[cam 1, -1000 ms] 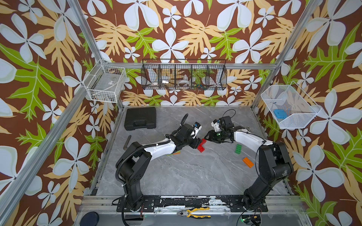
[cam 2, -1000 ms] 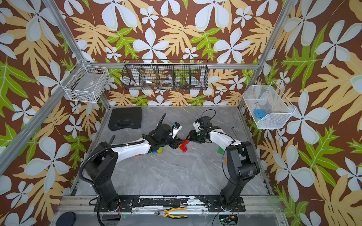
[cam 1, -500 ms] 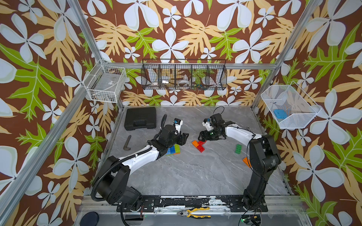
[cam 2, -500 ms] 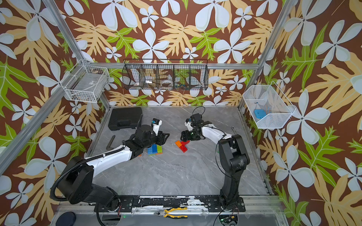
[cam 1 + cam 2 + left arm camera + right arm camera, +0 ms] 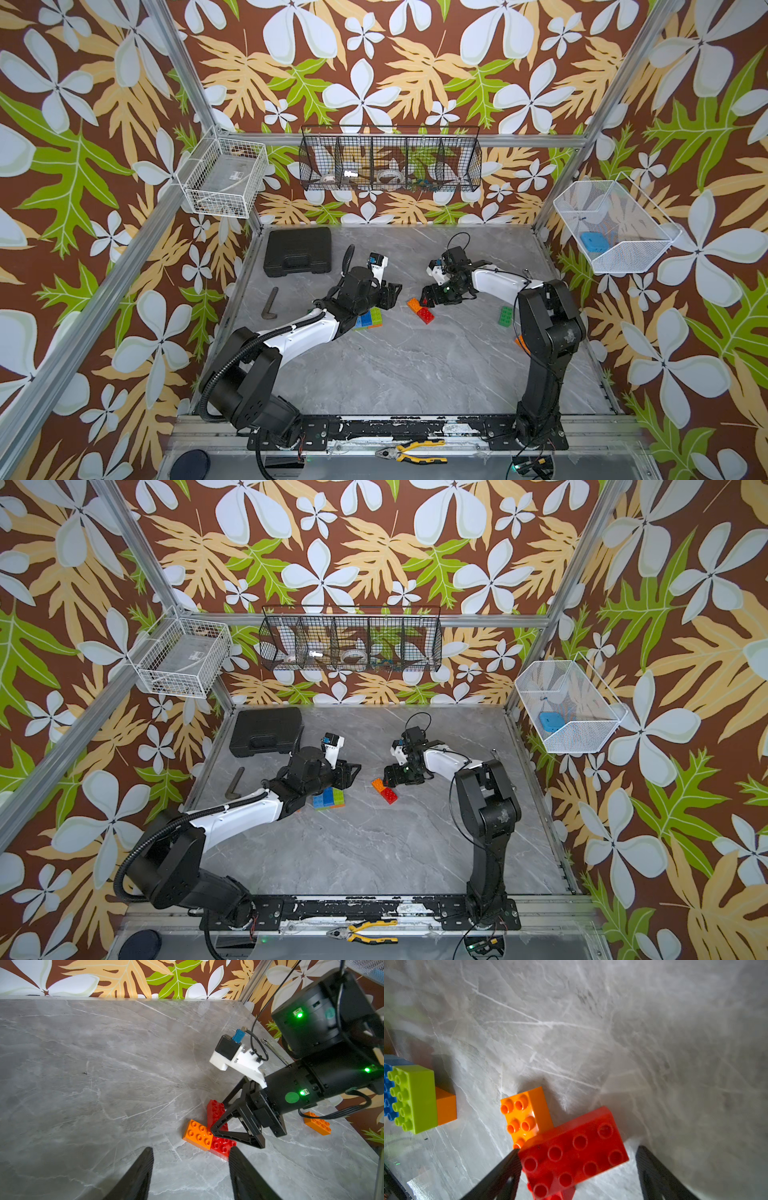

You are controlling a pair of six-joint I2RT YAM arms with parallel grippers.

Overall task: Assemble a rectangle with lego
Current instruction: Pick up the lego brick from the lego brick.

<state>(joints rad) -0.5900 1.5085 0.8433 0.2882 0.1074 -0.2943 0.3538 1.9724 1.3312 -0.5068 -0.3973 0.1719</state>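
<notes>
Release on right: right gripper jaws have just gone wide, and the red brick sits loose between them over the other red brick, touching the orange brick. Left gripper has backed off to the blue-lime stack, jaws part-open, empty. You've got two separate clusters, so I'd call the rectangle far from done
</notes>
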